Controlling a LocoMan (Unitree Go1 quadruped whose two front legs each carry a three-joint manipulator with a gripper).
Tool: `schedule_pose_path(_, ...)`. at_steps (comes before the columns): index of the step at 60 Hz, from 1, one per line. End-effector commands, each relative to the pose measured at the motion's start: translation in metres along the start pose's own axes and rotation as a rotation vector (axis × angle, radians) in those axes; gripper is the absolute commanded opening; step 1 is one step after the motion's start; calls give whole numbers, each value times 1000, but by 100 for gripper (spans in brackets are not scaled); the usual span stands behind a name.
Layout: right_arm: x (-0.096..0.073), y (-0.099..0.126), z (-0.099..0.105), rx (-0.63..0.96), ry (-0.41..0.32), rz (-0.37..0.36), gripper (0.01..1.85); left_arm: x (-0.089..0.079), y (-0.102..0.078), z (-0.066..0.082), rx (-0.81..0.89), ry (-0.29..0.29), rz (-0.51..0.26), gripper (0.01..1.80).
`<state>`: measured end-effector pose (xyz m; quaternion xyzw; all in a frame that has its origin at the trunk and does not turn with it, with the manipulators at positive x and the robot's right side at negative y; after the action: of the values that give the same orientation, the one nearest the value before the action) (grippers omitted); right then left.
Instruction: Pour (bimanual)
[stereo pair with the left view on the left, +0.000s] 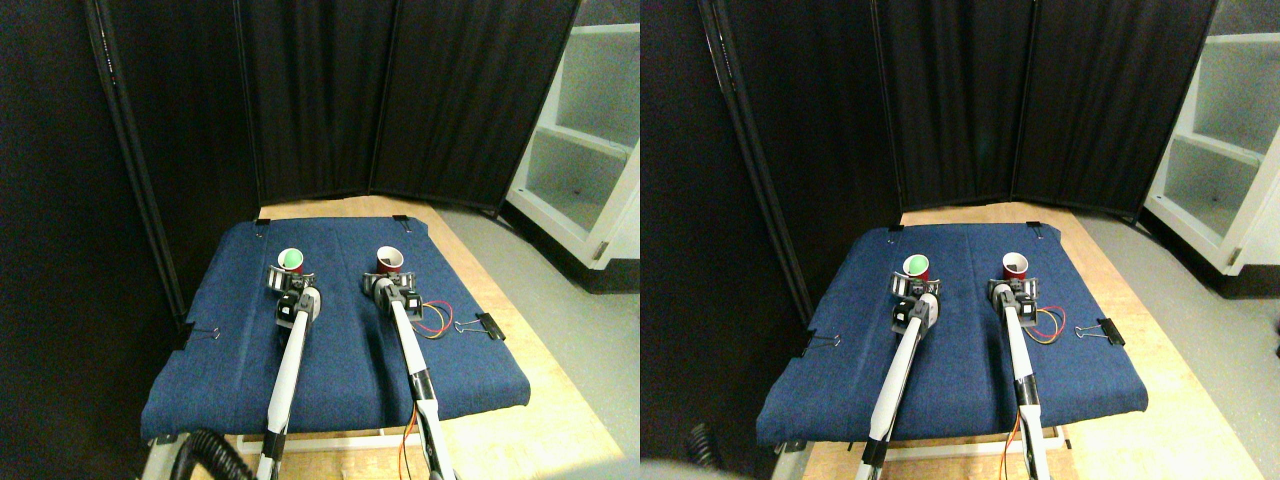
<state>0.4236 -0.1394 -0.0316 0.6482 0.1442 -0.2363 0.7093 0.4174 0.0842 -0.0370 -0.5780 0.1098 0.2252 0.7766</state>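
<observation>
Blue cloth (340, 370) covers your counter (560, 400), pinned at its edges by binder clips (487, 326). Two red cups stand upright on it, apart from each other, toward the far half. Left cup (290, 261) shows green contents; right cup (389, 260) looks empty, though its inside is too small to read with certainty.

Your left gripper (285, 280) sits at the near side of the left cup, and your right gripper (384, 284) sits at the near side of the right cup. Each appears to be touching or just beside its cup. I cannot tell how far either pair of fingers is spread, nor whether either has a cup in hold; both are too small in view.

Judgement: the step in hand is reach and grasp, one cup per arm. Neither cup is tilted, so pouring has not begun.

The next move calls for confirmed holds on both cups, then a lift of the left cup, a carry toward the right one, and a tilt over its rim while your right arm steadies it.

Clearance: open cloth lies between the cups. A loose wire loop (432, 322) lies just right of the right arm. Dark screens (320, 100) stand behind; the cloth's far edge is near the cups.
</observation>
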Motion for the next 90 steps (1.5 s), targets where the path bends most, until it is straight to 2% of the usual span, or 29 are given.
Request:
schedule_pose_path(1,-2,8,1,13,7,26,140,0,14,-8,76,32,51,126)
schedule_pose_path(18,-12,12,1,-15,36,50,146,-7,17,-3,92,60,39,129)
schedule_pose_path(25,-18,13,2,0,42,56,147,-14,15,-1,95,66,16,122)
schedule_pose_path(39,-34,14,7,-16,56,94,138,-30,12,2,112,95,-22,123)
schedule_pose_path(51,-44,19,9,-76,93,144,136,-43,7,6,142,153,-51,122)
schedule_pose_path(58,-54,22,8,-90,100,157,129,-51,3,7,158,167,-66,119)
schedule_pose_path(71,-60,25,7,-121,127,185,132,-62,-4,6,141,183,-87,116)
schedule_pose_path(77,-65,26,7,-137,146,207,126,-66,-8,7,134,206,-101,118)
schedule_pose_path(90,-80,27,7,-138,171,244,122,-82,-18,9,118,221,-165,118)
